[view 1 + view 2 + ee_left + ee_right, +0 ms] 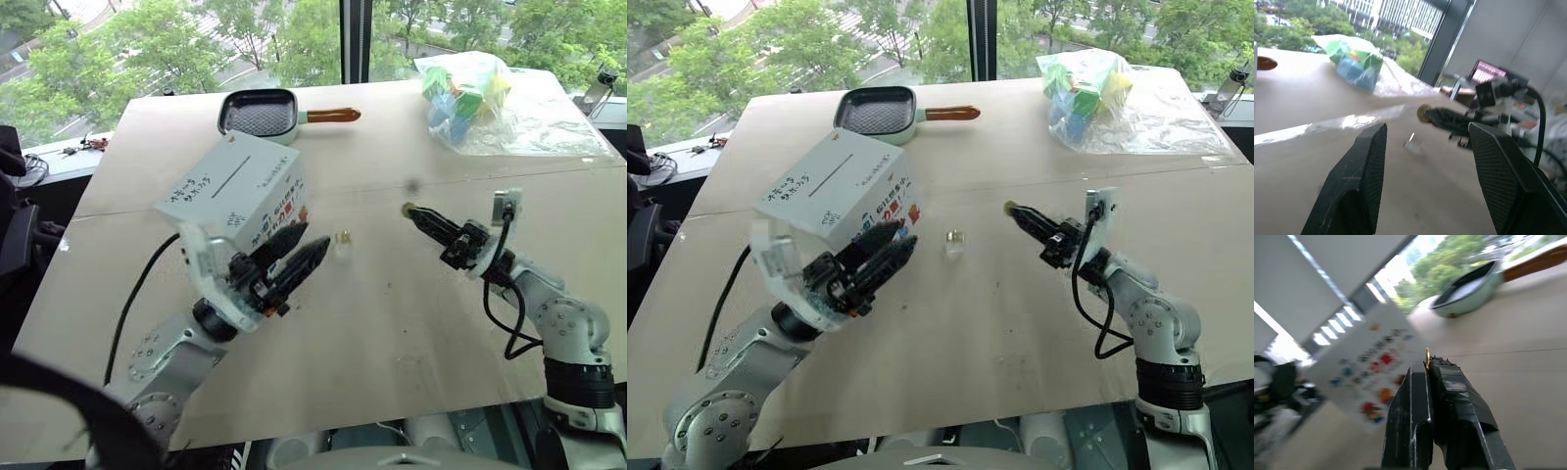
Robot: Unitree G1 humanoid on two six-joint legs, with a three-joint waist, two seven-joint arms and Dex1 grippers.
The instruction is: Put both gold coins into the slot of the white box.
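A coin sits pinched edge-on at the very tips of the right claw, whose fingers are closed on it. That claw hangs above the table, pointing toward the box, with a clear stretch of air and tabletop between them. The box is tilted, its plain face with the slot turned upward and its printed side facing the right claw. The left claw is just below and in front of the box's printed side, fingers spread apart with nothing between them; whether the arm touches the box I cannot tell.

A small clear holder with something gold in it rests on the table between the two claws, apart from both; whether that is the second coin is too small to tell.

The pan lies beyond the box near the table's far edge, its handle pointing right. A plastic bag of coloured items lies at the far right corner. The near half of the table is bare.
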